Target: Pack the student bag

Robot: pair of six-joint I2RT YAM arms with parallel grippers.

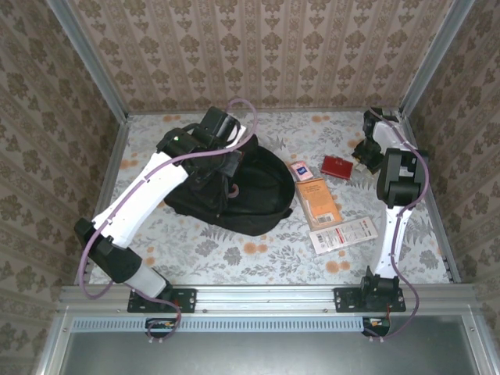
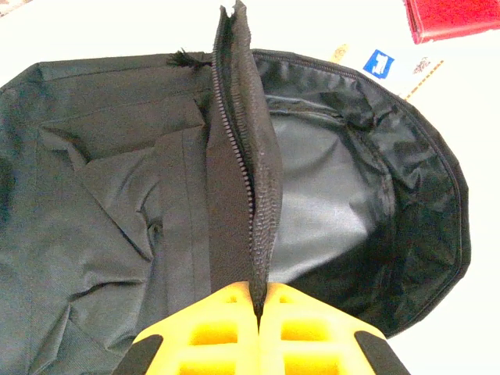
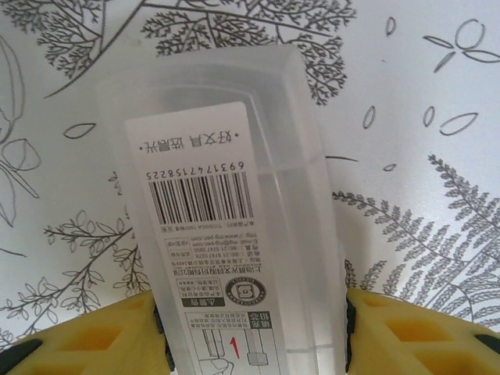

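Where your arms were bolted to the aluminium rail (image 1: 266, 295) at six o'clock, the table (image 1: 195, 250) ran out under a white cloth printed with grey ferns and orange flowers. Beige damask wallpaper (image 1: 258, 55) closed it in on three sides, with bare metal posts (image 1: 90, 58) in the far corners.

The student bag (image 1: 258, 199) lay flat at about nine o'clock of the table's centre, its main compartment unzipped and gaping toward three o'clock. Your left gripper (image 2: 258, 301) was fully closed on the bag's zipper edge (image 2: 242, 156), holding that strip of black fabric up on its edge so the grey lining below it was in view.

At three o'clock of the bag lay an orange book (image 1: 316, 199). A small pink packet (image 1: 299, 169) touched its eleven o'clock corner, and a red box (image 1: 336, 166) sat at its one o'clock. A white carton (image 1: 344, 233) with red print, too small to read, lay at its five o'clock.

Your right gripper (image 3: 254, 328) stood about half open over a clear plastic case (image 3: 226, 156) lying on the cloth, with a pad against each long side. The case's white label (image 3: 203, 226) faced you upside down. It carried a barcode numbered 6931747158225, a line of Chinese characters and, at six o'clock, a red "1". The smaller print was not legible.
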